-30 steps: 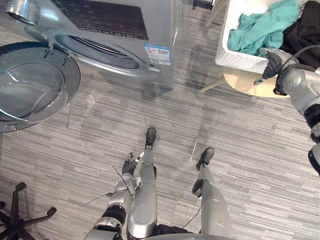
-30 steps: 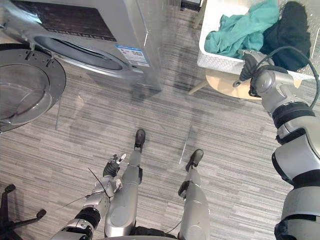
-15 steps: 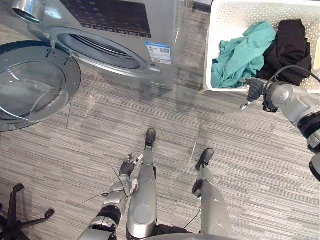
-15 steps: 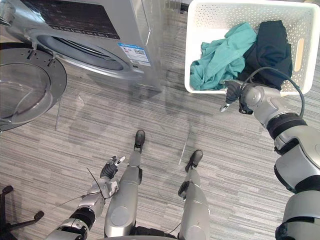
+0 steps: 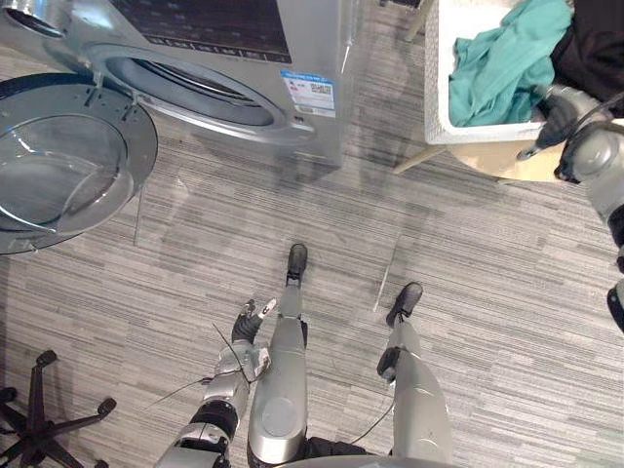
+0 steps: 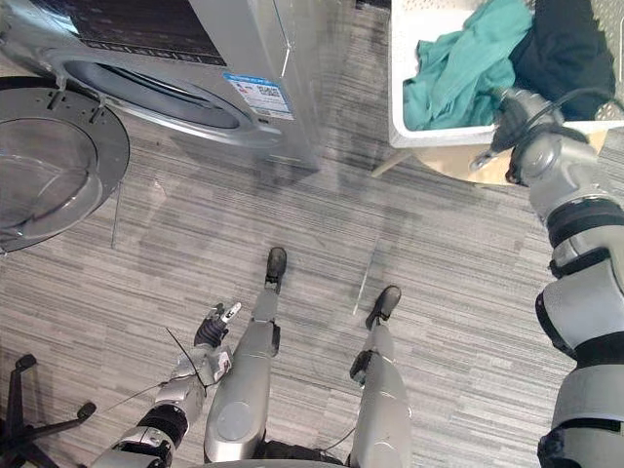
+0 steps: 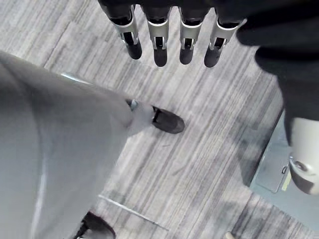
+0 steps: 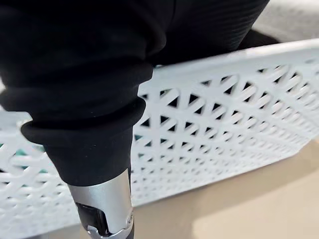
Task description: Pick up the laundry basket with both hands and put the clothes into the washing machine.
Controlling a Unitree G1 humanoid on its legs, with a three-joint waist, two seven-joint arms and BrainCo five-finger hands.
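The white lattice laundry basket (image 5: 476, 134) stands on a round wooden stool (image 5: 485, 162) at the far right. A teal garment (image 5: 499, 57) and a black garment (image 5: 597, 39) lie in it. My right hand (image 5: 554, 105) is against the basket's near wall; in the right wrist view its dark cover (image 8: 75, 74) sits close to the lattice wall (image 8: 224, 124). My left hand (image 5: 249, 322) hangs low by my leg, open and holding nothing, its fingers (image 7: 159, 47) straight over the floor. The silver washing machine (image 5: 224, 58) is at the far left with its drum opening (image 5: 190, 86) showing.
The machine's round glass door (image 5: 68, 161) swings wide open to the left. A black office chair base (image 5: 44, 419) stands at the lower left. Grey striped floor lies between the machine and the stool.
The whole picture has shifted back and forth, so the camera moved. My right hand stays at the basket's near wall. My left hand hangs as before.
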